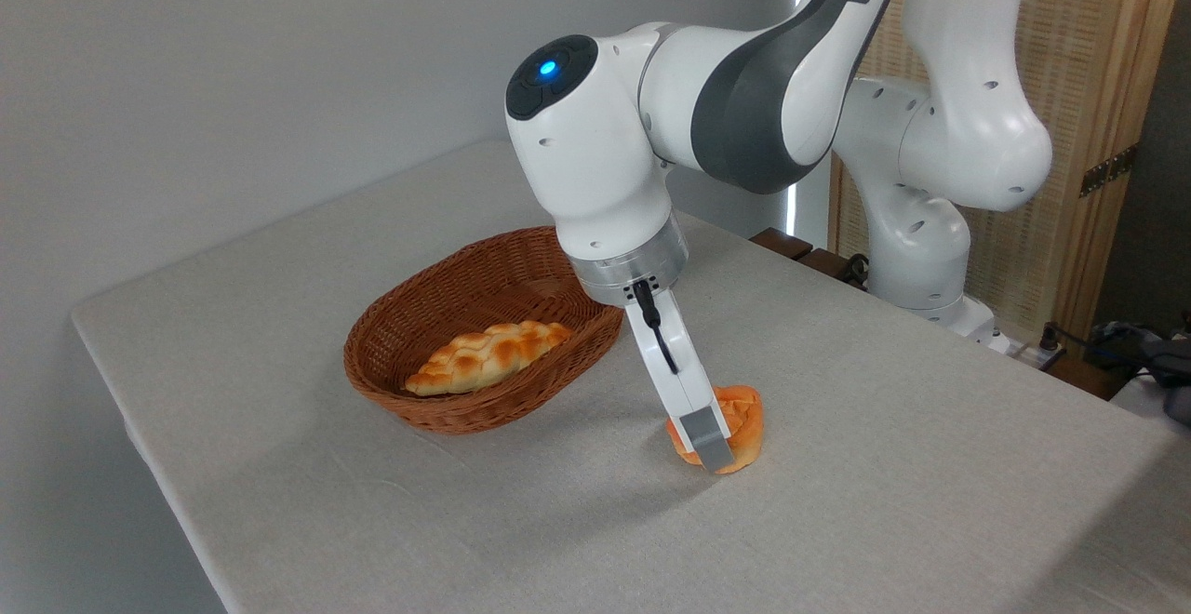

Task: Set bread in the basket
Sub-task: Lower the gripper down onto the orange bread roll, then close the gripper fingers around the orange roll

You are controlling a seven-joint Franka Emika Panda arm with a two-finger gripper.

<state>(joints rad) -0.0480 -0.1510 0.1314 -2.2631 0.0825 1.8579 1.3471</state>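
Observation:
The bread, a small round orange bun, sits on the table cloth to the right of the basket and looks slightly tipped. My gripper is down around it. The near finger presses against the bun's front side, while the far finger is hidden behind the bun. The jaws appear open around the bread, whose underside is still at table level. The basket, oval brown wicker, stands about a hand's width left of the bun.
A long golden braided loaf lies inside the basket. The arm's base stands at the table's back right, beside a wooden screen. The table's front edge runs along the lower left.

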